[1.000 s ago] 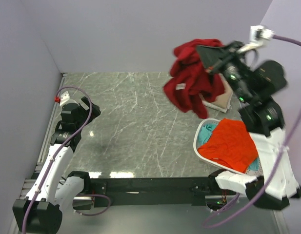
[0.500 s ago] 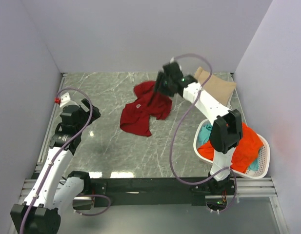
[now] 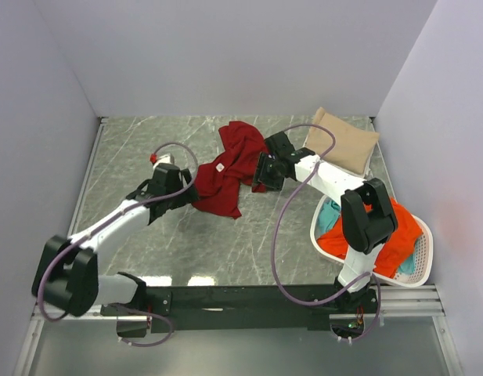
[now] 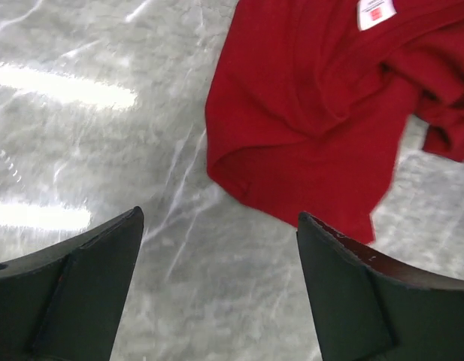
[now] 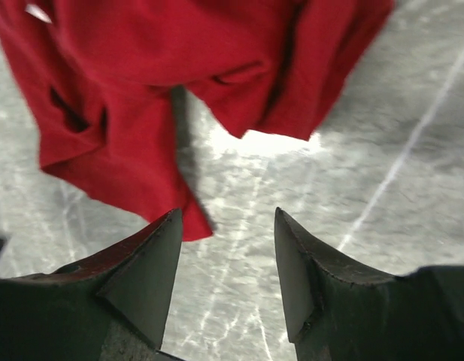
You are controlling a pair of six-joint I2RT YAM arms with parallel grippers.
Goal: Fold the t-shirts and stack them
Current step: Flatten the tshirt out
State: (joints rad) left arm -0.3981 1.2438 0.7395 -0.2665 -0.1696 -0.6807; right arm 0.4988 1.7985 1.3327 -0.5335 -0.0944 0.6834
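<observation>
Your left gripper stands with jaws wide apart, empty, at the left hem of the dark red t-shirt, which lies crumpled mid-tabletop. Your right gripper has jaws apart, empty, at the shirt's right edge. The tan t-shirt lies far right.

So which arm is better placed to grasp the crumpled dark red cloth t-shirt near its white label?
Left, I think. The left gripper is open beside the dark red t-shirt, on the side of its white neck label; the right gripper, also open, is opposite.
</observation>
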